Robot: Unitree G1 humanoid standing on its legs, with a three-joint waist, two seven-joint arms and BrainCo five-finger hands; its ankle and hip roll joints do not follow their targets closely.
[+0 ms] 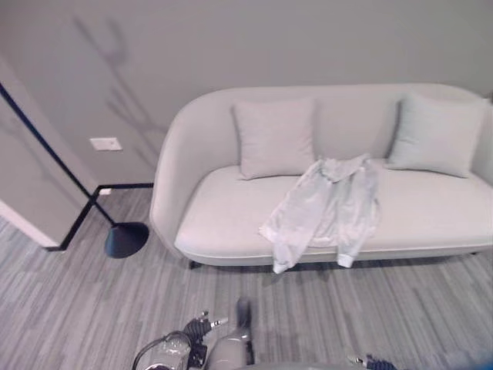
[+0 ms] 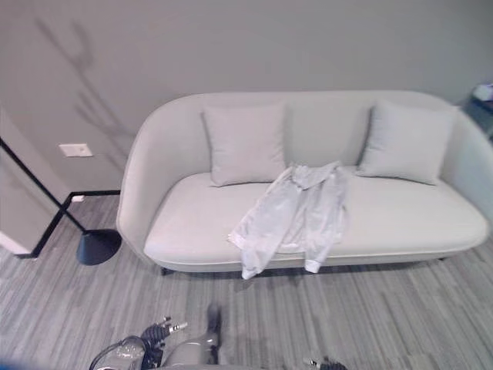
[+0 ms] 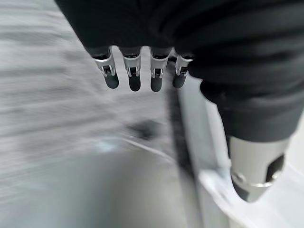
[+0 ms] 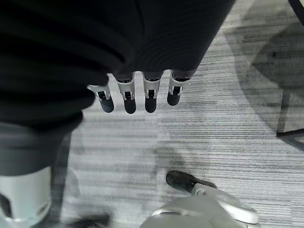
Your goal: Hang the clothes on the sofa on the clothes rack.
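A pale grey shirt (image 1: 327,208) lies spread on the seat of a light grey sofa (image 1: 431,220). Its sleeves hang over the sofa's front edge. A black slanted pole with a round black base (image 1: 126,239) stands on the floor left of the sofa. In the left wrist view my left hand (image 3: 133,76) hangs over the floor with its fingers straight, holding nothing. My right hand (image 4: 149,97) hangs the same way in the right wrist view, open and empty. Both hands are well away from the shirt.
Two grey cushions (image 1: 275,137) (image 1: 435,132) lean on the sofa's back, one on each side of the shirt. Grey striped floor (image 1: 69,308) stretches between me and the sofa. A grey wall with a white socket plate (image 1: 105,143) rises behind.
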